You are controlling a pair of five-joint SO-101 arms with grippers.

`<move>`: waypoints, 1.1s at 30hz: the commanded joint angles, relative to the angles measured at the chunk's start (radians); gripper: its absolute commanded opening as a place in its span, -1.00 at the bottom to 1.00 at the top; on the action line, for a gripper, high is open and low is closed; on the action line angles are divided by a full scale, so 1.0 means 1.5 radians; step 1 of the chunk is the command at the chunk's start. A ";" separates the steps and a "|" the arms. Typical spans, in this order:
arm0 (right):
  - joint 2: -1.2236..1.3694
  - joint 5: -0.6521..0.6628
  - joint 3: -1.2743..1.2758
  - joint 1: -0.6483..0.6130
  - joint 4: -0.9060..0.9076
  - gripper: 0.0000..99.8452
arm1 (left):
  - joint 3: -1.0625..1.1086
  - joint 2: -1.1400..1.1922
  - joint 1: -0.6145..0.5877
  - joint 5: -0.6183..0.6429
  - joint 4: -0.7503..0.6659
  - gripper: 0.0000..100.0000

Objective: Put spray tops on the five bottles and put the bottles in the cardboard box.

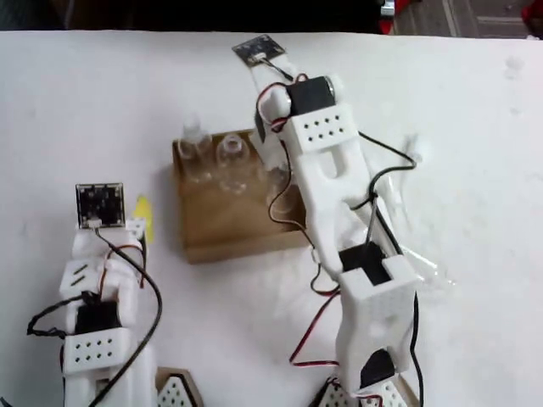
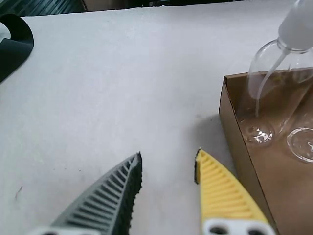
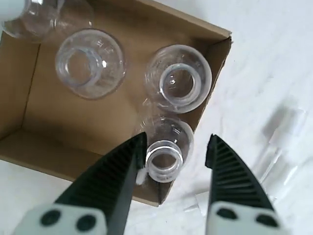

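Note:
The cardboard box (image 1: pixel 246 242) lies mid-table. In it stand several clear bottles: one with a white spray top (image 2: pixel 293 29) at a corner, and open-necked ones (image 3: pixel 90 63) (image 3: pixel 178 78). My right gripper (image 3: pixel 177 138) is open above the box's edge. Its black fingers stand either side of an uncapped bottle (image 3: pixel 165 161), and one finger is close against the neck. My left gripper (image 2: pixel 168 154) hangs open over bare table beside the box wall (image 2: pixel 234 137), with nothing between its grey and yellow fingers.
Loose clear spray tops with tubes lie on the white table right of the box (image 1: pixel 416 153) (image 1: pixel 428 271) (image 3: pixel 281 139). The right arm (image 1: pixel 327 178) stretches over the box's right side. A dark object (image 2: pixel 14 44) sits off at the far table edge.

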 commanded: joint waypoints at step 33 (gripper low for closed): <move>-0.162 -0.006 0.104 0.008 0.018 -0.55 | -0.033 -0.010 0.005 0.004 -0.018 -0.65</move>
